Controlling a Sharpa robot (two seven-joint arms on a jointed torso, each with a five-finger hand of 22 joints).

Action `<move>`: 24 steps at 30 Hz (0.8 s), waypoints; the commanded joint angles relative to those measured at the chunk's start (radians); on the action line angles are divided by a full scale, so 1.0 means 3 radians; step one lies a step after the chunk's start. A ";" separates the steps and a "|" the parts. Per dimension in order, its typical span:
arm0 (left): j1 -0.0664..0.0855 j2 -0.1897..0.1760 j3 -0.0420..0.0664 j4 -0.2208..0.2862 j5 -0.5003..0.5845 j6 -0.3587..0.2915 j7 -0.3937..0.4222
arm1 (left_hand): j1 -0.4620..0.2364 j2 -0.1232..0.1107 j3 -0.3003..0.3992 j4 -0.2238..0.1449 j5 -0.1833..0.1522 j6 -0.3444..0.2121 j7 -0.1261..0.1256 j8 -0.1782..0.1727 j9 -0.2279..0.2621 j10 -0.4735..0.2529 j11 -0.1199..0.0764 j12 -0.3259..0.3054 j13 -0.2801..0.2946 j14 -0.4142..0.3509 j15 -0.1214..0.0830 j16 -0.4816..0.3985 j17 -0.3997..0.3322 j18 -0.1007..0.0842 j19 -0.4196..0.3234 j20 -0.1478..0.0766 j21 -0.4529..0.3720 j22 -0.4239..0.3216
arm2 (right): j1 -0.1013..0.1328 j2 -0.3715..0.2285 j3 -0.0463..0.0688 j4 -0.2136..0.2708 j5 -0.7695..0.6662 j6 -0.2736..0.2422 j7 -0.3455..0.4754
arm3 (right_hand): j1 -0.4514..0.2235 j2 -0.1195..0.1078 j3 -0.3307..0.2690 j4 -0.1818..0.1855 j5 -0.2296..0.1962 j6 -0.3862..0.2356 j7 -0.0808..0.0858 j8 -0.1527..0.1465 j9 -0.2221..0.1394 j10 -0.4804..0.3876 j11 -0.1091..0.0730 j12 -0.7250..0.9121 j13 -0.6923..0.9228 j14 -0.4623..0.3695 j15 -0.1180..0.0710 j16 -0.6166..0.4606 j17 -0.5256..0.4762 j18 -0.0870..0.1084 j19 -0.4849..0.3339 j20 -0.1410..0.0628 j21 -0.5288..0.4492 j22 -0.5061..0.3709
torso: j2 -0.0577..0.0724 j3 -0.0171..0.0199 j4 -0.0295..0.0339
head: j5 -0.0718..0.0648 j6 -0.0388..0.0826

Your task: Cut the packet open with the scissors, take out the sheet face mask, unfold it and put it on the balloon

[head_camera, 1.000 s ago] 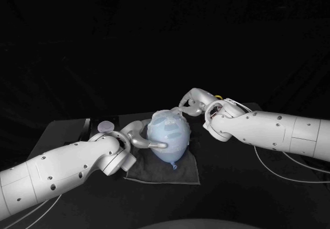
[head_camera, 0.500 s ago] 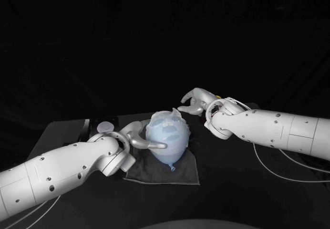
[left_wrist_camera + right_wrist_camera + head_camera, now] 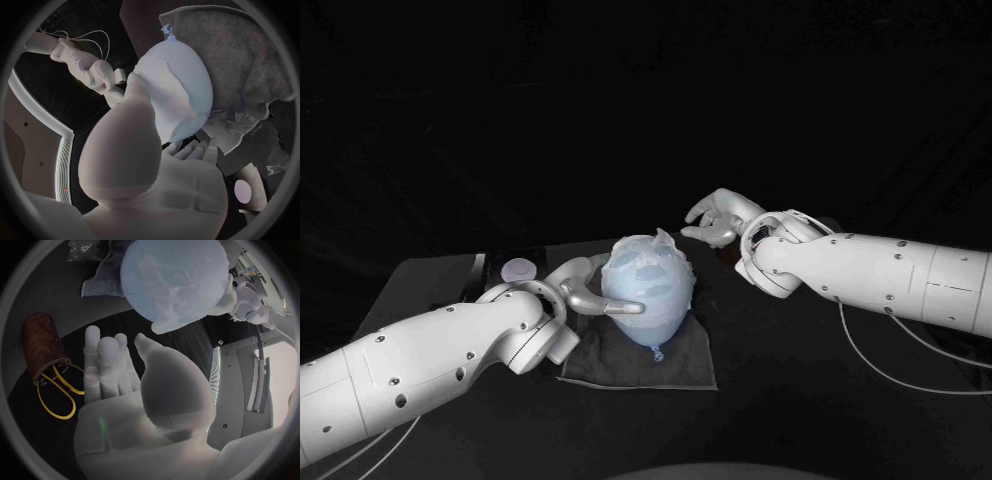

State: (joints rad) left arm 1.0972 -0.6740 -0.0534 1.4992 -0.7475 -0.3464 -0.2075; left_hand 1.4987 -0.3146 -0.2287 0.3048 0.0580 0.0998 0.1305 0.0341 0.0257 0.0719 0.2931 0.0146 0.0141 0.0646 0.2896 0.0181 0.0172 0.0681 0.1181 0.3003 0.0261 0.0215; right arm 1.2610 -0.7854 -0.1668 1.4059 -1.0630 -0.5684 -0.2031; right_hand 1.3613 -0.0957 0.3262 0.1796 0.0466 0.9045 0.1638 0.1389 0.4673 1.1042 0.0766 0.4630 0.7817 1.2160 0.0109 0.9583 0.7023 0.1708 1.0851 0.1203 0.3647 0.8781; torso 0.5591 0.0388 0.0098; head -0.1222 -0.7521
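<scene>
Head view gives me one balloon (image 3: 653,300) lying on one grey towel (image 3: 682,365), and one sheet mask (image 3: 643,262) is spread over its end far from the knot. My left hand (image 3: 589,290) rests against the balloon from the side. My right hand (image 3: 715,218) is apart from it, fingers partly closed, holding nothing. Right wrist view: one pair of scissors (image 3: 53,395) with yellow handles, in one brown cup (image 3: 40,342).
</scene>
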 commanded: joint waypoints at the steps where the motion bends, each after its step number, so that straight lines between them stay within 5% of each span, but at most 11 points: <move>1: -0.0001 -0.0042 0.0003 0.0022 0.0203 -0.0057 0.0323 | 0.0039 -0.0002 -0.0001 -0.0005 -0.0011 0.0030 0.0576 0.0007 0.0007 0.0000 -0.0011 -0.0003 0.0000 0.0020 -0.0005 -0.0006 0.0006 -0.0026 0.0024 -0.0010 -0.0011 0.0003 | -0.0001 -0.0095 -0.0001 0.0119 0.0575 -0.0254 0.0548 | 0.0081 0.0015 0.0165 0.0055 0.0035 0.0080 0.0006 -0.0015 -0.0030 0.0015 0.0039 -0.0514 -0.0557 0.0110 0.0001 -0.0098 -0.0053 0.0034 0.0100 -0.0010 -0.0046 -0.0064 | 0.0003 -0.0002 0.0000 | -0.0010 0.0009; 8: 0.0001 -0.0154 0.0009 0.0066 0.0453 0.0048 0.0689 | 0.0047 -0.0003 -0.0003 -0.0005 -0.0012 0.0032 0.0573 0.0009 0.0008 0.0024 -0.0018 0.0003 0.0005 0.0058 -0.0013 0.0006 0.0017 -0.0026 0.0026 -0.0009 -0.0009 0.0004 | -0.0072 -0.0276 -0.0016 0.0334 0.0872 -0.0215 0.0840 | 0.0137 -0.0010 0.0391 -0.0002 0.0004 0.0209 0.0003 -0.0035 -0.0053 0.0312 0.0030 -0.1118 -0.1356 0.0193 0.0002 -0.0181 -0.0023 0.0030 0.0164 -0.0015 -0.0094 -0.0105 | 0.0003 -0.0002 -0.0003 | -0.0035 0.0023; 18: 0.0040 -0.0292 0.0028 0.0094 0.0710 0.0096 0.0936 | 0.0024 -0.0004 -0.0004 -0.0005 -0.0016 -0.0010 0.0567 -0.0006 -0.0001 -0.0006 -0.0026 -0.0005 -0.0002 0.0024 -0.0020 -0.0003 0.0008 -0.0035 -0.0011 -0.0007 -0.0017 -0.0003 | -0.0164 -0.0366 -0.0020 0.0452 0.1105 -0.0398 0.1162 | -0.0016 -0.0065 0.0343 0.0067 0.0006 0.0233 0.0001 -0.0062 -0.0068 0.0427 0.0034 -0.1257 -0.1599 0.0431 0.0002 0.0245 0.0481 0.0030 0.0250 -0.0015 -0.0057 -0.0082 | 0.0006 0.0006 0.0000 | -0.0039 0.0042; 21: 0.0075 -0.0328 0.0038 0.0114 0.0688 0.0060 0.1022 | 0.0020 -0.0004 -0.0004 -0.0005 -0.0015 -0.0007 0.0568 -0.0006 -0.0001 0.0000 -0.0028 -0.0004 0.0000 0.0027 -0.0023 -0.0002 0.0009 -0.0036 -0.0008 -0.0007 -0.0016 -0.0002 | -0.0173 -0.0361 -0.0020 0.0455 0.1181 -0.0500 0.1274 | 0.0029 -0.0028 0.0385 0.0039 0.0008 0.0234 0.0005 -0.0072 -0.0072 0.0429 0.0040 -0.1297 -0.1662 0.0252 0.0013 0.0019 0.0225 0.0023 0.0186 -0.0008 -0.0090 -0.0088 | 0.0005 0.0005 0.0000 | -0.0043 0.0052; 24: 0.0106 -0.0345 0.0047 0.0141 0.0587 0.0030 0.1076 | 0.0018 -0.0004 -0.0004 -0.0006 -0.0015 -0.0005 0.0565 -0.0005 0.0000 0.0002 -0.0037 -0.0003 0.0000 0.0022 -0.0032 -0.0004 0.0008 -0.0036 -0.0007 -0.0008 -0.0016 -0.0002 | -0.0176 -0.0336 -0.0020 0.0442 0.1216 -0.0585 0.1292 | -0.0008 -0.0051 0.0390 0.0047 0.0008 0.0211 0.0055 -0.0111 -0.0091 0.0356 0.0103 -0.1337 -0.1814 -0.0257 0.0101 -0.0411 -0.0080 -0.0014 -0.0142 0.0057 -0.0294 -0.0176 | 0.0004 0.0005 0.0000 | -0.0036 0.0065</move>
State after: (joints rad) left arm 1.1250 -0.7787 -0.0406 1.5345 -0.5699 -0.3345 0.0461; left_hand 1.5030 -0.3103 -0.2287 0.3048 0.0580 0.1034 0.1269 0.0342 0.0268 0.0730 0.2867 0.0147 0.0143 0.0772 0.2843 0.0181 0.0207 0.0680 0.1218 0.2966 0.0261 0.0215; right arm 1.2085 -0.8900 -0.1735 1.5391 -0.7413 -0.6852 0.1196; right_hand 1.3641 -0.1147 0.4400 0.1911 0.0554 0.9644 0.1755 0.1047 0.4395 1.2101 0.1082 0.0647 0.2401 1.1390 0.0455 0.8337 0.6806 0.1605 1.0398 0.1386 0.2750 0.8248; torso 0.5608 0.0401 0.0103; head -0.1347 -0.7359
